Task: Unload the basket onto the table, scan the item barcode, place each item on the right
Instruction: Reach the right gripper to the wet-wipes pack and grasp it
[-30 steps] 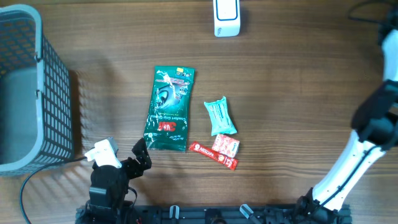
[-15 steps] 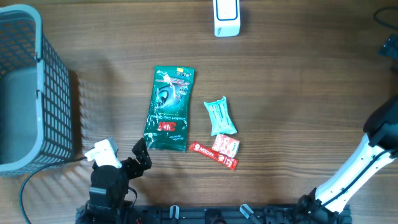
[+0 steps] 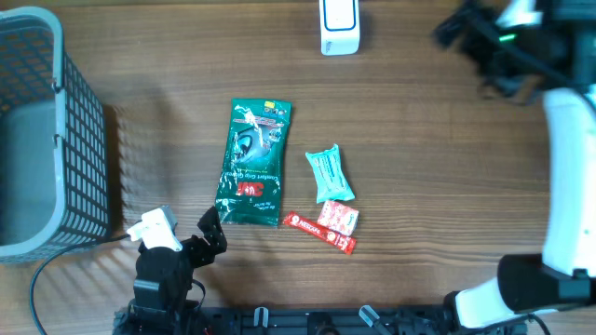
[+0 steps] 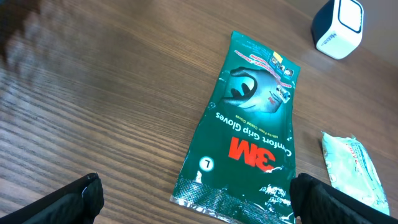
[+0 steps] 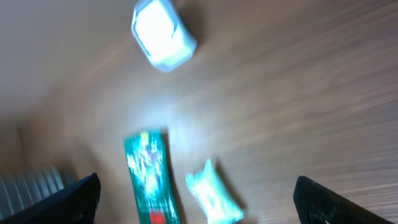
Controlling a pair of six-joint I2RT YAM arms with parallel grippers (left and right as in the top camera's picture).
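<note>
Slipping is the main risk: glove packet [image 3: 251,165], wipes pack [image 3: 330,174] and red sachets [image 3: 326,226] lie flat at the centre of the frame, hard to pinch. The right gripper [image 3: 468,46], upper right near the scanner [image 3: 339,26], and the left gripper [image 3: 209,234], lower left, both hold fingers spread, empty.

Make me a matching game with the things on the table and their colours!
Things:
1. glove pack
2. scanner
3. basket
4. candy

Colours:
A. red
B. dark green
C. grey
D. white

Pairs: 1-B, 2-D, 3-C, 4-A
</note>
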